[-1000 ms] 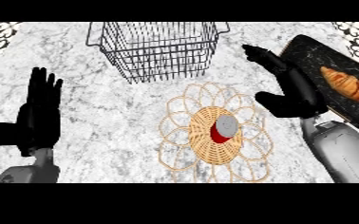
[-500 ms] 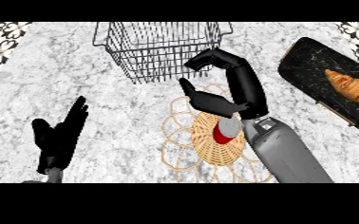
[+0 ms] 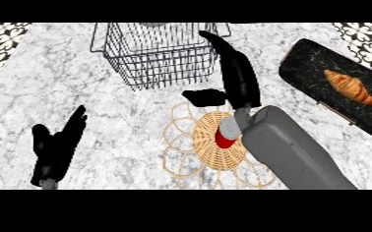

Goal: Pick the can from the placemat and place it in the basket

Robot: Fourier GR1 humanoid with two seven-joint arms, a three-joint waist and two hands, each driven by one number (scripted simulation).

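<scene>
A red can with a grey top stands on the round woven placemat in the middle of the counter. My right forearm crosses the placemat's right side and partly covers the can. My right hand is open just beyond the can, fingers stretched toward the wire basket and thumb out to the left. Nothing is in it. The basket stands at the back, just beyond the placemat. My left hand rests open at the lower left, fingers up.
A dark tray with a croissant lies at the right edge. Patterned tiles show at the top corners. Bare marble counter lies between my left hand and the placemat.
My right arm has swung left from the tray's side and now lies over the placemat, hand stretched past the can. My left hand dropped lower. The can has stayed put.
</scene>
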